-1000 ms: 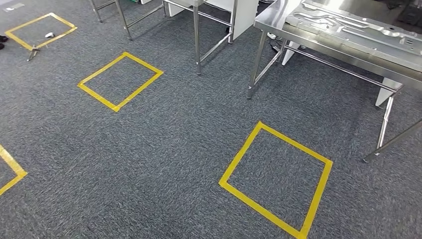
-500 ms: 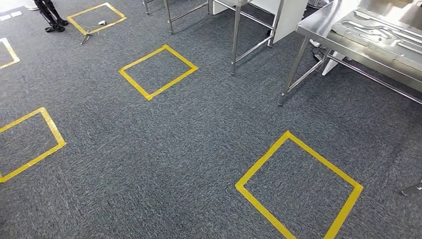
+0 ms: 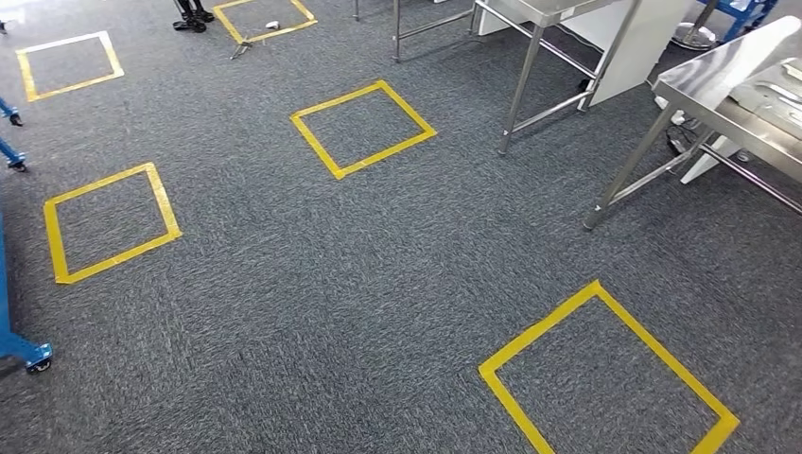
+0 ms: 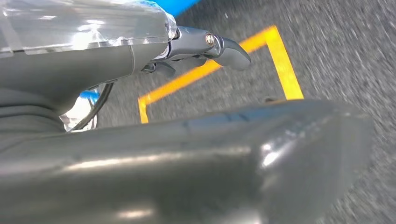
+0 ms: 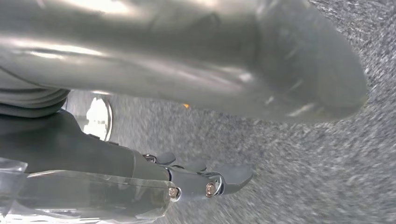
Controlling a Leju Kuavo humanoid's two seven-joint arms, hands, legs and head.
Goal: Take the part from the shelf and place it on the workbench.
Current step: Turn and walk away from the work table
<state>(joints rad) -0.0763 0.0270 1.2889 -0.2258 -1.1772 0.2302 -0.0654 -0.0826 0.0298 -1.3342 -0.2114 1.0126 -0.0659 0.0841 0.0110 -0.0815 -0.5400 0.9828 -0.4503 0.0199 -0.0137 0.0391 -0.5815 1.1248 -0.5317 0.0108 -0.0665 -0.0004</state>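
The steel workbench [image 3: 716, 79] stands at the far right of the head view, with a pressed metal part [image 3: 781, 96] lying on its top at the frame edge. My left hand [image 4: 201, 140] hangs over the grey carpet in the left wrist view, its dark fingers [image 4: 224, 49] stretched out and holding nothing. My right hand [image 5: 187, 60] hangs the same way in the right wrist view, its fingers [image 5: 219, 179] straight and empty. A blue frame on a castor [image 3: 19, 345] comes in at the left edge; I cannot tell whether it is the shelf.
Several yellow tape squares mark the grey carpet, one close by [image 3: 605, 378] and others further off [image 3: 362, 128], [image 3: 109, 222]. A second steel table [image 3: 553, 19] with a white panel stands at the back. Dark tripod feet [image 3: 192, 17] stand far back.
The camera has turned left: the whole floor has slid right in the picture, the workbench has moved to the right edge, and the blue frame and more yellow squares have come in at the left.
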